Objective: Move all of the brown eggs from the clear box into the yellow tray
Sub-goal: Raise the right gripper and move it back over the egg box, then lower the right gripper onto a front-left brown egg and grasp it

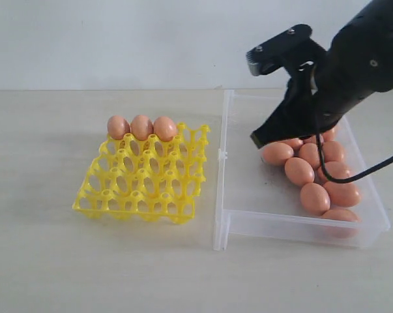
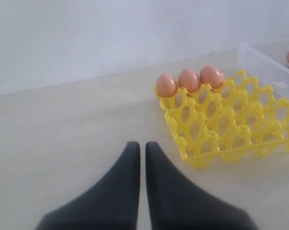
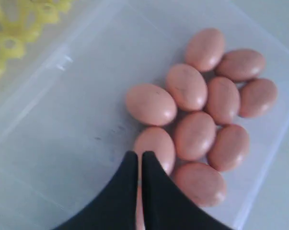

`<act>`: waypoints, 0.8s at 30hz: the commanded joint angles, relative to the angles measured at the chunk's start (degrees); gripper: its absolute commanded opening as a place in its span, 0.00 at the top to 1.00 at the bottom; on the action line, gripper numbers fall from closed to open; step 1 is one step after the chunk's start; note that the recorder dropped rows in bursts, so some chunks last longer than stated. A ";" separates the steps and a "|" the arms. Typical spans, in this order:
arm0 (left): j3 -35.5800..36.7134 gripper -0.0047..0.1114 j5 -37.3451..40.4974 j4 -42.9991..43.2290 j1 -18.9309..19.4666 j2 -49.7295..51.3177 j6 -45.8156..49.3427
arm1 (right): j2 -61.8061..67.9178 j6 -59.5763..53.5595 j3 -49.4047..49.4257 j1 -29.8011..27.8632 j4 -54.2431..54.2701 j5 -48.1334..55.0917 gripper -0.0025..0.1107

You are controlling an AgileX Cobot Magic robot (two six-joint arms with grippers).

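Bright, soft, even light, pale counter (image 1: 53, 261) a bit washed out, faint shadows under the yellow tray (image 1: 111, 195) and clear box (image 1: 287, 228), no harsh glare, brown eggs (image 3: 186, 87) blurry in the right wrist view, left tool (image 2: 142, 143) fuzzy up close.

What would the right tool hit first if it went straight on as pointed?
Probably the brown egg just past the right tool, at the cluster's edge in the clear box; depth is unclear.
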 commanded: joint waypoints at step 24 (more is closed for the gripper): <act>0.22 0.93 -0.23 0.09 -0.34 -0.17 0.01 | 15.65 -26.36 -9.02 -11.75 18.13 0.26 0.86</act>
